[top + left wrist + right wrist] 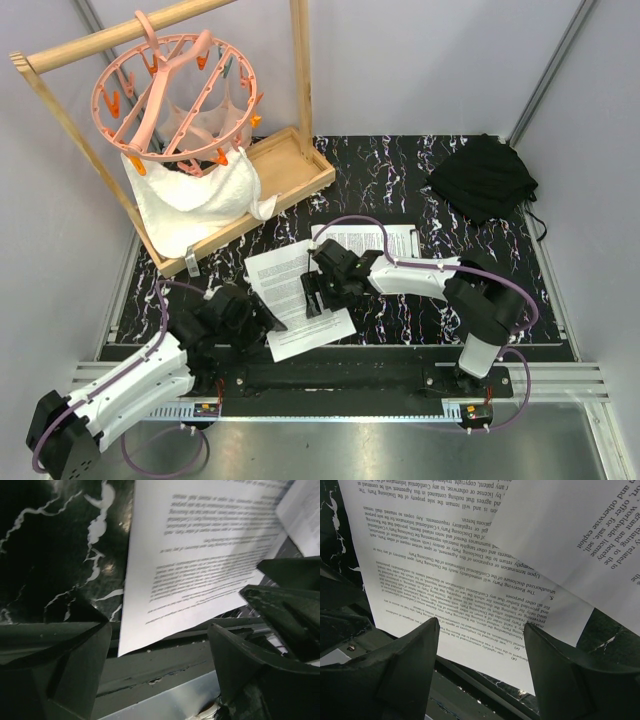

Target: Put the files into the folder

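Observation:
The files are white printed sheets on the black marbled table. One tilted sheet (285, 280) lies at centre front, and a second sheet (405, 240) lies behind it, partly under my right arm. My left gripper (258, 322) is open and empty at the tilted sheet's near-left corner (200, 555), with its fingers (60, 665) low over the table's front strip. My right gripper (316, 296) is open and empty just above the tilted sheet (445, 570). The second sheet (580, 525) overlaps it at upper right. I cannot make out the black folder in any view.
A wooden rack with a pink peg hanger (180, 85), a white towel (195, 195) and a wooden tray base (295, 160) stands at the back left. A lumpy black fabric bundle (483, 178) lies at the back right. A dark rail (340, 375) runs along the front edge.

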Robot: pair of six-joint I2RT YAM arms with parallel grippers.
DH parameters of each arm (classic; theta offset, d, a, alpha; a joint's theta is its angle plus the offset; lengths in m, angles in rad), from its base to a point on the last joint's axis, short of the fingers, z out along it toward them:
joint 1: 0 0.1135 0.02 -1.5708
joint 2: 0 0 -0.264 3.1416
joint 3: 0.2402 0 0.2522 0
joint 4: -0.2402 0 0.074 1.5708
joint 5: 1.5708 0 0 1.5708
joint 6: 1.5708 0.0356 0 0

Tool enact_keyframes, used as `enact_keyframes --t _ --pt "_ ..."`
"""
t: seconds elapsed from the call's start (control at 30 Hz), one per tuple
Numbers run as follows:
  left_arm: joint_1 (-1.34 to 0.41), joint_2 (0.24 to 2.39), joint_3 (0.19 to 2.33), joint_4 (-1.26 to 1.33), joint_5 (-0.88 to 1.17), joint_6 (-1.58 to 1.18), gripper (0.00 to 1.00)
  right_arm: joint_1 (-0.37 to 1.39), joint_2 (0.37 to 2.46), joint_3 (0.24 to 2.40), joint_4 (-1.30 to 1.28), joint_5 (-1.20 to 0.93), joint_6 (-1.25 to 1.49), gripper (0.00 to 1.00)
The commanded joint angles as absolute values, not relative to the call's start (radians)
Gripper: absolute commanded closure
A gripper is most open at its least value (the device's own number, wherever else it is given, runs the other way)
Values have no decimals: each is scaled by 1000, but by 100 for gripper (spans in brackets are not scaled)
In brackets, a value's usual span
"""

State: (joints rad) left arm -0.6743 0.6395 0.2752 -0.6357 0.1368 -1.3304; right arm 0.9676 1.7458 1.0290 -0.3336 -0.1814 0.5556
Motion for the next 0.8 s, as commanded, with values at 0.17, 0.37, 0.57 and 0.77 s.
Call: enact_keyframes --t 0.17,0.37,0.57,0.77 --pt "-687 695 232 -687 201 -1290 19 965 1778 1080 -295 -164 554 23" --pt "-693 696 161 -505 270 -1347 45 960 1787 1092 -298 -173 546 23" --pt "-696 669 184 -508 258 -1325 62 956 1790 1095 -296 -179 540 23" --pt "-696 572 276 -627 213 -1264 80 954 1790 1111 -299 -189 537 23"
